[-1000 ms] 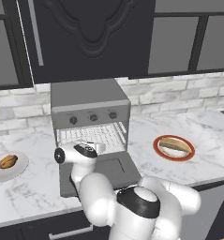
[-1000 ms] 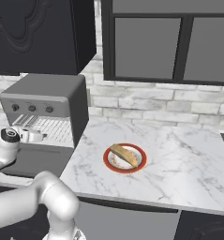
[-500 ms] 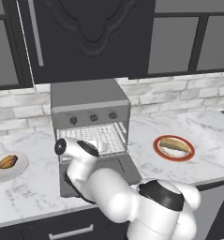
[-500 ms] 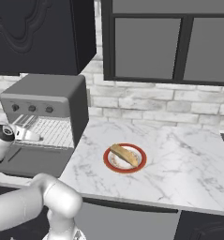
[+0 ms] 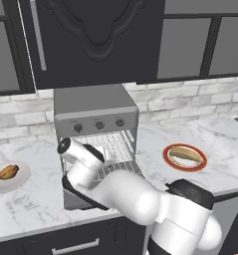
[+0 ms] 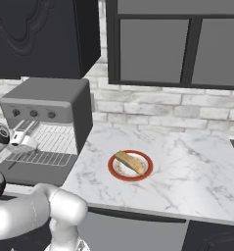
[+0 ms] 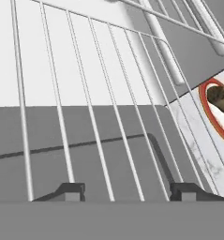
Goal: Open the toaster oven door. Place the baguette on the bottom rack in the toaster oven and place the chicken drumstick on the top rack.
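The grey toaster oven [image 5: 94, 110] stands at the back of the counter. Its door [image 6: 36, 171] lies open and flat in front of it. A silver wire rack [image 6: 46, 142] is slid out over the door; I cannot tell whether it is the top rack or the bottom rack. My gripper [image 7: 128, 191] hovers at this rack [image 7: 90, 108] with its fingertips [image 7: 69, 191] apart and nothing held. The baguette [image 5: 185, 154] lies on a red-rimmed plate [image 5: 166, 158] right of the oven. On a white plate [image 5: 22, 178] at the far left rests the chicken drumstick [image 5: 6, 172].
A dark wall cabinet [image 5: 90, 40] hangs directly above the oven. A grey brick wall [image 6: 177, 112] and dark windows [image 6: 152, 41] run behind the marble counter [image 6: 187, 166]. My own white arm [image 5: 125, 196] crosses in front of the open door.
My hand has risen a little and moved back from the oven mouth as the rack slid out. The plates, the baguette and the drumstick have stayed where they were.
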